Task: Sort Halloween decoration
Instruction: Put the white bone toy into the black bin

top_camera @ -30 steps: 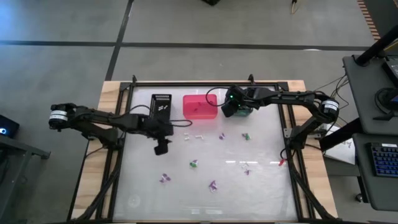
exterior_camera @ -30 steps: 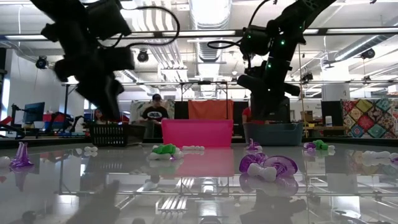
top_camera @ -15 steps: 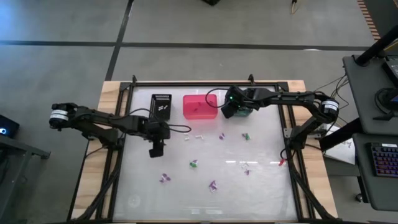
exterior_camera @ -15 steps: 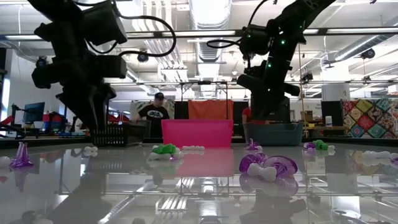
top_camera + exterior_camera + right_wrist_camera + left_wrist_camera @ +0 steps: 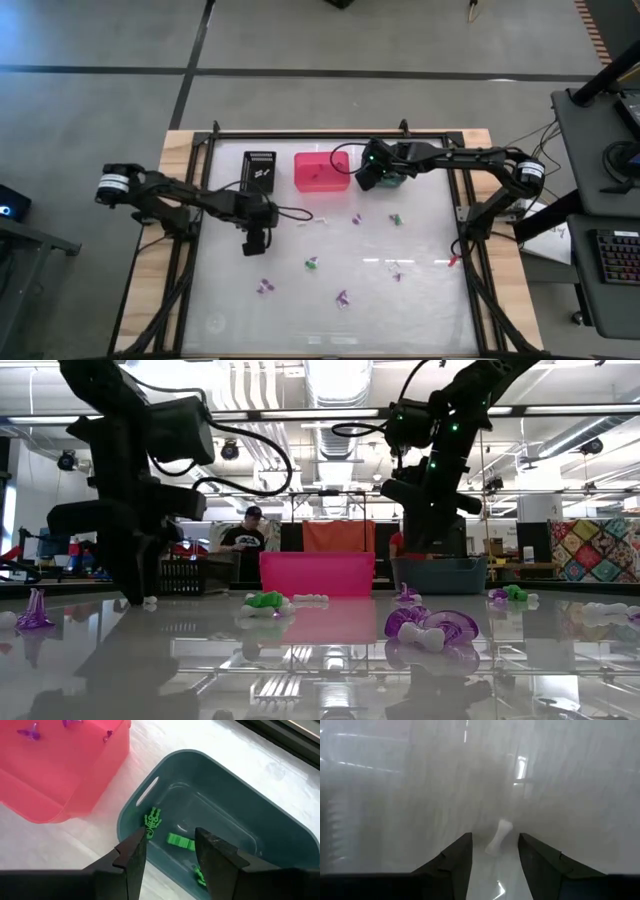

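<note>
The left hand (image 5: 492, 852) is hanging open, fingers wide, over a little white bone (image 5: 499, 836) near the surface's left edge. The bone is lying lengthwise between the fingers. The right hand (image 5: 167, 851) is waiting open above the teal bin (image 5: 280, 827).

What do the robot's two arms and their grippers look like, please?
Both arms are dark and jointed, each with a pale ring at its outer joint and black cables looping along it. The left gripper and right gripper have two dark, tapered fingers. Small green lights glow on the right arm.
</note>
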Motion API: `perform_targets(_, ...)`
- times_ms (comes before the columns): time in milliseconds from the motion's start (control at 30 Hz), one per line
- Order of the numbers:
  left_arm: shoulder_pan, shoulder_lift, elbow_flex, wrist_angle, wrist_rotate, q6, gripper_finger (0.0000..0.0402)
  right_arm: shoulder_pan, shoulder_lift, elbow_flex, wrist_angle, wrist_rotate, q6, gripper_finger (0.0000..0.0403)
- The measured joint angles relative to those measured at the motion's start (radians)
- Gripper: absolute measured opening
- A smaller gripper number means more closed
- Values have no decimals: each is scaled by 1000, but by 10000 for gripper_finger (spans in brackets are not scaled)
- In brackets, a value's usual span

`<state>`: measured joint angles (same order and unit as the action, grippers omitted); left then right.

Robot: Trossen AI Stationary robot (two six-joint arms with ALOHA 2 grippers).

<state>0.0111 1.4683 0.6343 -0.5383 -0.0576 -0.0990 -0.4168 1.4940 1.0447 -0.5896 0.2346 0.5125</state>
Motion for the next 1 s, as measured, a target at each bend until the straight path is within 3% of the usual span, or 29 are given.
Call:
perform_targets(367,1,-55,-7,4,-16,10,8,0,0,0,2,-1,0,155)
perform_targets(733,5,-195,100,-58,-21,112,2,1,0,-2,2,-2,-7,154)
perform_targets(1000,115,-345,177,-62,-154,292,1,25,0,-2,3,-2,-7,152)
